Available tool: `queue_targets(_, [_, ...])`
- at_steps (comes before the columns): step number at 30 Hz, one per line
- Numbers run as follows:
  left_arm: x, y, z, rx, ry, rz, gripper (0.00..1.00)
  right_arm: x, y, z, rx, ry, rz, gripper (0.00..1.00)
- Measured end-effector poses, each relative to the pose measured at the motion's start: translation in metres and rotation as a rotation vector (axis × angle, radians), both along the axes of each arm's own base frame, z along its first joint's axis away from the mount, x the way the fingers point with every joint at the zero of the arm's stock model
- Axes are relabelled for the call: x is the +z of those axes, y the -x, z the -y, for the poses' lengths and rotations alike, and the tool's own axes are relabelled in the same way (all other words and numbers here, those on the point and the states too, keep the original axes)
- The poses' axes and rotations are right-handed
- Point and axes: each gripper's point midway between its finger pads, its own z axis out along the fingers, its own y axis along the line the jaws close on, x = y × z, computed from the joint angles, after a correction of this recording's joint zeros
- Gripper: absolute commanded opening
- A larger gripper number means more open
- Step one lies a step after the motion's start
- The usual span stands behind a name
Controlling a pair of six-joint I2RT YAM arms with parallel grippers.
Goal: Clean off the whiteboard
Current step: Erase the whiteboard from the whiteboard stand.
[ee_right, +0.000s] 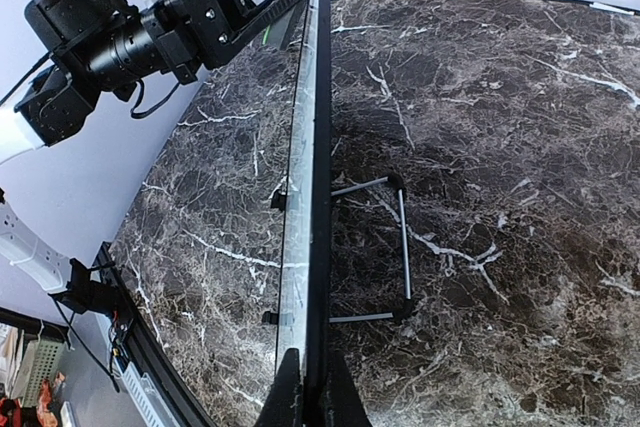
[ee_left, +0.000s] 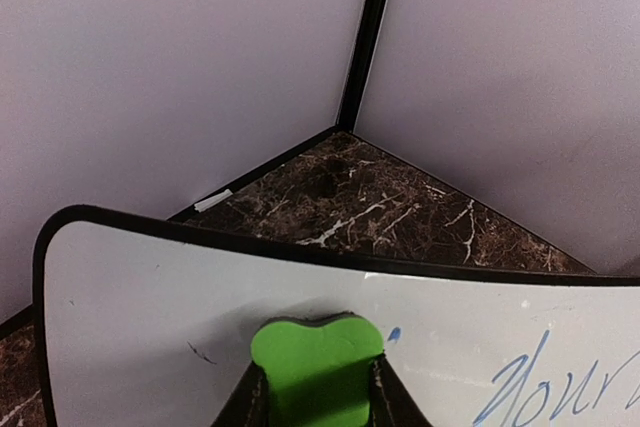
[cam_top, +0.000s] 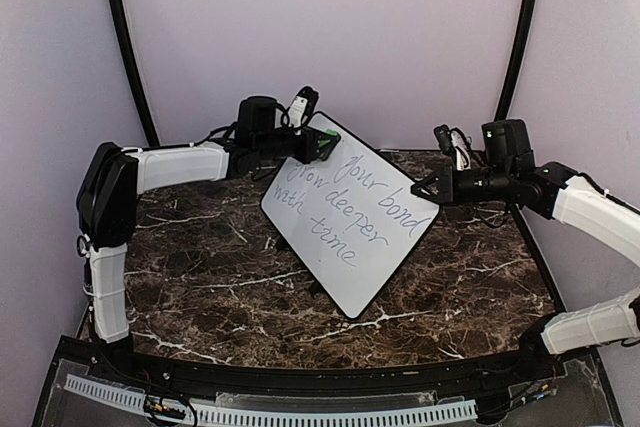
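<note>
The whiteboard (cam_top: 350,222) stands tilted on the marble table, with blue handwritten words across it. My left gripper (cam_top: 318,144) is shut on a green eraser (cam_top: 328,143), which is pressed against the board's upper left corner. In the left wrist view the eraser (ee_left: 317,352) sits between the fingers of the left gripper (ee_left: 317,375), on the white surface (ee_left: 140,317) left of the word "Your" (ee_left: 560,387). My right gripper (cam_top: 424,190) is shut on the board's right edge. From the right wrist the board (ee_right: 318,167) appears edge-on, pinched in the right gripper (ee_right: 316,372).
A wire stand (ee_right: 402,247) props the board from behind. The dark marble table (cam_top: 200,257) is enclosed by lilac walls (cam_top: 330,37) with black corner posts (cam_top: 125,37). A small white scrap (ee_left: 212,201) lies at the back wall's foot.
</note>
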Motion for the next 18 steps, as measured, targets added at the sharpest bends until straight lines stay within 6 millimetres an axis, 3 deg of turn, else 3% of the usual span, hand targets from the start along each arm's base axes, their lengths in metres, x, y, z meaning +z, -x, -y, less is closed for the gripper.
queue_targets(7, [-0.027, 0.015, -0.007, -0.022, -0.02, -0.029, 0.13, -0.002, -0.001, 0.002, -0.012, 0.01, -0.004, 0.0])
queue_targets(13, [-0.026, 0.018, -0.007, -0.032, -0.024, -0.019, 0.14, -0.002, -0.001, 0.002, -0.01, 0.009, -0.004, 0.0])
queue_targets(18, [-0.014, 0.016, -0.001, -0.058, -0.017, -0.02, 0.14, -0.002, -0.001, 0.001, -0.009, 0.007, -0.003, 0.0])
